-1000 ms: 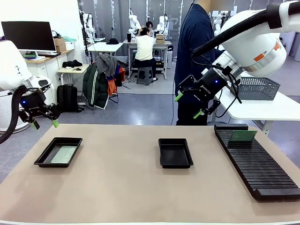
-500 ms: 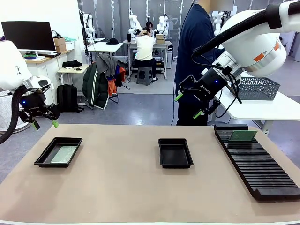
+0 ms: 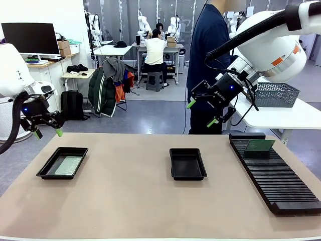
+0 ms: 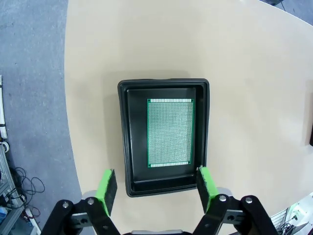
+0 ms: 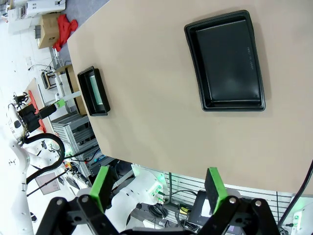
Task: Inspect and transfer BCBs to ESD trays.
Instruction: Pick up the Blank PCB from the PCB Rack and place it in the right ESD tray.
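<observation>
A green BCB (image 3: 68, 165) (image 4: 170, 132) lies flat in the left ESD tray (image 3: 47, 172) (image 4: 126, 147) (image 5: 88, 93). The middle ESD tray (image 3: 187, 175) (image 5: 226, 103) holds nothing. Another BCB (image 3: 259, 146) stands tilted at the far end of the long black slotted rack (image 3: 276, 181). My left gripper (image 3: 48, 133) (image 4: 157, 188) hovers open above and behind the left tray, nothing between its fingers. High over the table's far right, my right gripper (image 3: 203, 113) (image 5: 159, 188) hangs open and empty.
A person in a dark blue top (image 3: 208, 50) stands at the far side behind the right arm. A grey mesh basket (image 3: 277, 94) sits on a white side table at the right. Tan table surface lies bare between the trays.
</observation>
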{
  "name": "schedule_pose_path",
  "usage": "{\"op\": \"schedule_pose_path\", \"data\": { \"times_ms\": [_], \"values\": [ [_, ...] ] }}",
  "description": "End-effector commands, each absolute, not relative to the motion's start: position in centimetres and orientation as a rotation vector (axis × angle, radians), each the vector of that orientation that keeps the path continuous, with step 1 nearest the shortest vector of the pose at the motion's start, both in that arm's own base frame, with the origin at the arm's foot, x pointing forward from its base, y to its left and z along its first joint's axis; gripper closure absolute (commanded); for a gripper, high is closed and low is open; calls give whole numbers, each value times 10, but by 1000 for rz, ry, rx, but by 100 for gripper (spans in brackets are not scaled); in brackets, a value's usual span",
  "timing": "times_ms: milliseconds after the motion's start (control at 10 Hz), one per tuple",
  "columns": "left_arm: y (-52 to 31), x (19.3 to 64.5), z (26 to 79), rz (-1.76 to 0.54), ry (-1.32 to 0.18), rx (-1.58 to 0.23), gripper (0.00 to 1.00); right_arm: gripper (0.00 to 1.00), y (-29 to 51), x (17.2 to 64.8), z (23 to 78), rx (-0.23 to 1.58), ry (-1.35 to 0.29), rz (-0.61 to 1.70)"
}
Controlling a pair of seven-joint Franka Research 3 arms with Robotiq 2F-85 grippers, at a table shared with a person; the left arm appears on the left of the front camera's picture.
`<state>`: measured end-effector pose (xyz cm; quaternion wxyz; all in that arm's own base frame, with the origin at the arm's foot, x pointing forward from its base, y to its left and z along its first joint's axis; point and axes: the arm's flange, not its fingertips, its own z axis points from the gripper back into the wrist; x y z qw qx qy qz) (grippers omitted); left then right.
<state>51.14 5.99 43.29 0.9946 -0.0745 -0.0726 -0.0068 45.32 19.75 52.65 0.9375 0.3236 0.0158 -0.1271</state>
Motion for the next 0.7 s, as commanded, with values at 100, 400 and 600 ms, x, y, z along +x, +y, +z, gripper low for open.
{"op": "schedule_pose_path", "data": {
  "times_ms": [100,400,600],
  "values": [
    [61,512,432,-25,-159,-168,13,0,169,443,545,645,-18,-267],
    [61,512,432,-25,-159,-168,13,0,95,417,613,560,-131,-144],
    [61,512,432,-25,-159,-168,13,0,51,411,660,488,-228,15]
  ]
}}
